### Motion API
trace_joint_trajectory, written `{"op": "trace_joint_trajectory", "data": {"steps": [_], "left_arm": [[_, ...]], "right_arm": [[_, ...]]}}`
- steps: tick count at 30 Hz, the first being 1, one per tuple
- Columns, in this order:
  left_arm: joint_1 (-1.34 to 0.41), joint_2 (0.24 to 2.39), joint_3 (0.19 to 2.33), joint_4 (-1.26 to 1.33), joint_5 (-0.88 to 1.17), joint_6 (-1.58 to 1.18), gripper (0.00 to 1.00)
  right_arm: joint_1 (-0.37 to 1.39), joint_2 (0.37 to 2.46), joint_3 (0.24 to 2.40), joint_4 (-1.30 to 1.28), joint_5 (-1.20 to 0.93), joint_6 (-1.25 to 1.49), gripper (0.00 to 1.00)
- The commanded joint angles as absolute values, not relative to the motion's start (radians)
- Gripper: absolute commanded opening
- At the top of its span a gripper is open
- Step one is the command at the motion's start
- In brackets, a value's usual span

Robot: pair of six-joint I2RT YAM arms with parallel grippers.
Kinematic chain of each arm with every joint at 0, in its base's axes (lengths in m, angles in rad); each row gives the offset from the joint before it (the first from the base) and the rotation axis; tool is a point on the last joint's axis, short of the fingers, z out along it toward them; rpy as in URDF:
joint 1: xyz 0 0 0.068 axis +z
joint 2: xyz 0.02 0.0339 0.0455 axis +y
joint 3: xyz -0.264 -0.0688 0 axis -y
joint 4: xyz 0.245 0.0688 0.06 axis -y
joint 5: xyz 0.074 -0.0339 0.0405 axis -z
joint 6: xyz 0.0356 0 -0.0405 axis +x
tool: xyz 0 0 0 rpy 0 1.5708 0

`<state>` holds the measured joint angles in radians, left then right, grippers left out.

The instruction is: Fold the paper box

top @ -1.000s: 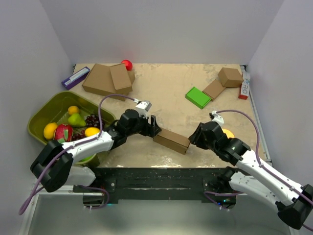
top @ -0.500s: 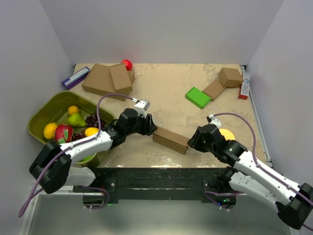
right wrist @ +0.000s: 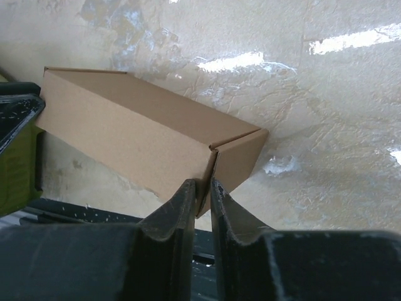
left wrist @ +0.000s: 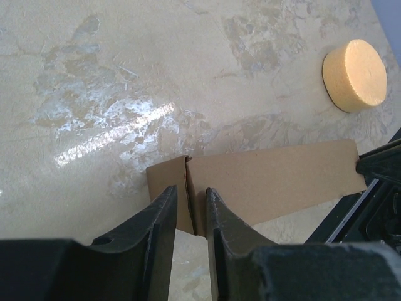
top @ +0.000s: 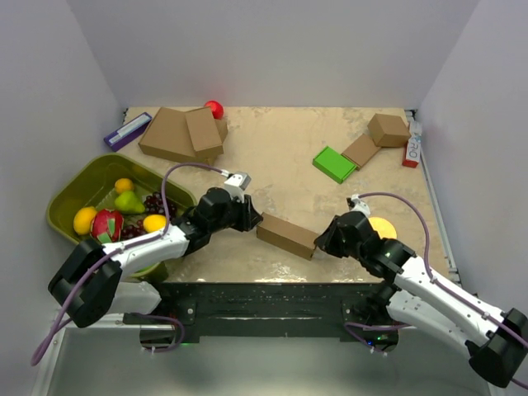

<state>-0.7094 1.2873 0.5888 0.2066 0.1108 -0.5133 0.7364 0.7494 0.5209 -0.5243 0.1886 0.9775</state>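
Both sets of jaws have just squeezed in on the paper box [top: 287, 235]; your right jaws now pinch the thin edge at its right end, almost closed; your left jaws sit close around its left end, but you cannot tell if they grip yet. So the folding looks nearly done. The box lies slanted at the near middle of the bench [top: 289, 157]; plain brown, long, flat-sided, closed up.

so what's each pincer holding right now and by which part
The right pincer pinches the paper box at its right-end corner; the left pincer straddles the left-end corner, grip unclear.
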Motion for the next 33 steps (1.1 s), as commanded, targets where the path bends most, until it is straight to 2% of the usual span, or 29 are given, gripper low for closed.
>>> {"op": "trace_joint_trajectory", "data": {"steps": [1, 11, 17, 21, 25, 27, 33], "left_arm": [[-0.706, 1.299, 0.552, 0.108, 0.081, -0.489, 0.28], [-0.707, 1.325, 0.584, 0.002, 0.002, -0.408, 0.13], [-0.755, 1.345, 0.603, -0.116, -0.101, -0.384, 0.13], [-0.793, 1.358, 0.649, -0.193, -0.167, -0.37, 0.18], [-0.792, 1.33, 0.649, -0.161, -0.152, -0.385, 0.33], [-0.792, 1.328, 0.652, -0.15, -0.135, -0.394, 0.37], [-0.792, 1.263, 0.569, -0.085, -0.08, -0.432, 0.34]], "right_arm": [[0.733, 0.817, 0.476, -0.615, 0.163, 0.947, 0.15], [0.735, 0.853, 0.471, -0.667, 0.183, 0.931, 0.04], [0.735, 0.876, 0.478, -0.632, 0.179, 0.923, 0.03], [0.735, 0.88, 0.517, -0.66, 0.201, 0.902, 0.05], [0.735, 0.87, 0.534, -0.655, 0.193, 0.903, 0.06], [0.735, 0.864, 0.523, -0.637, 0.186, 0.908, 0.06], [0.736, 0.795, 0.514, -0.655, 0.166, 0.914, 0.04]]}}
